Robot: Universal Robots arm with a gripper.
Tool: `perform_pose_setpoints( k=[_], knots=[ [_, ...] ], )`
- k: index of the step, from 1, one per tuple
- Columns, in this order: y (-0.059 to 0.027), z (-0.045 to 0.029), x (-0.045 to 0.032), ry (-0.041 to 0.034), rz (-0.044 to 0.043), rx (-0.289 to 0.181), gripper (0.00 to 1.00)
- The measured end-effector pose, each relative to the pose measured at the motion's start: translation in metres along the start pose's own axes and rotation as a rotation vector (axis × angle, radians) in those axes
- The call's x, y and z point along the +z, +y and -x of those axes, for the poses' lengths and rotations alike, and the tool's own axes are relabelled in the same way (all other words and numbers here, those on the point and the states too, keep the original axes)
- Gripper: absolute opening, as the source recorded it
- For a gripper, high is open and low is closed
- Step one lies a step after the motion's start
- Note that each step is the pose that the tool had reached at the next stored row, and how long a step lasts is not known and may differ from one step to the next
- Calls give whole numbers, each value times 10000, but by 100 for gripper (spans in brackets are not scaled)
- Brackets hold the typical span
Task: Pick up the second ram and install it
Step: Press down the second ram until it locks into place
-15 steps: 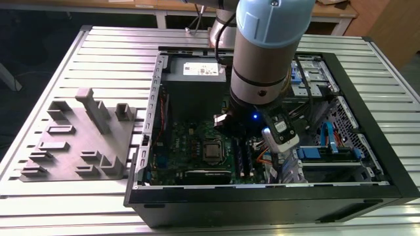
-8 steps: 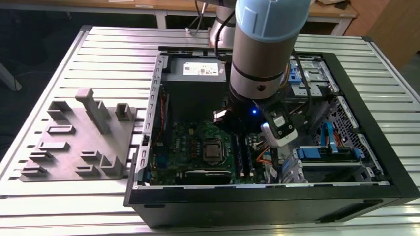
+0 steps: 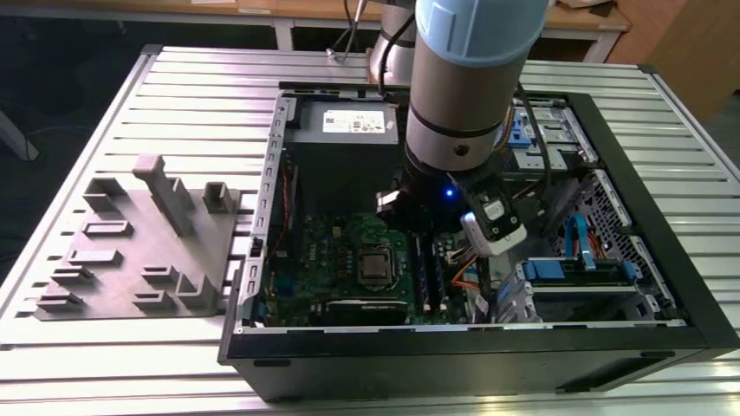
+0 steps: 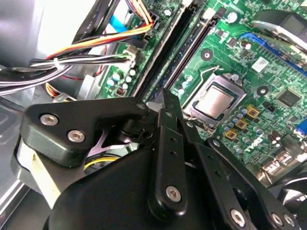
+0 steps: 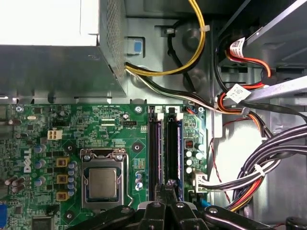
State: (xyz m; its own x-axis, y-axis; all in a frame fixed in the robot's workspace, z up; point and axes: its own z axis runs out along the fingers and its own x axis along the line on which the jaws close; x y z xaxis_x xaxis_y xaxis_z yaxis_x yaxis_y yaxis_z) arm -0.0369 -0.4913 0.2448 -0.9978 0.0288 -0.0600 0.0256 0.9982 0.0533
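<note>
Inside the open computer case (image 3: 647, 260), two long dark strips lie side by side in the memory slots beside the processor (image 5: 102, 183). The second ram (image 5: 171, 148) looks like the strip nearer the cable bundle, standing in its slot. My gripper (image 5: 168, 184) is shut, its black fingertips together over that strip. I cannot tell whether they touch it. In the second wrist view the gripper (image 4: 164, 98) hangs just above the green motherboard (image 4: 268, 76), nothing between its fingers. The arm's wrist (image 3: 463, 130) reaches down into the case.
A grey holder tray (image 3: 139, 251) with upright slabs lies on the slatted table at the exterior view's left. The grey power supply (image 3: 347, 130) fills the case's far end. Cable bundles (image 5: 259, 167) and drive bays (image 3: 578, 269) crowd the side beside the slots.
</note>
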Motion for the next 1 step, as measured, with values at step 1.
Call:
perform_pose_setpoints(
  k=[1],
  knots=[
    [0,0,-1,0,0,0,7]
  ],
)
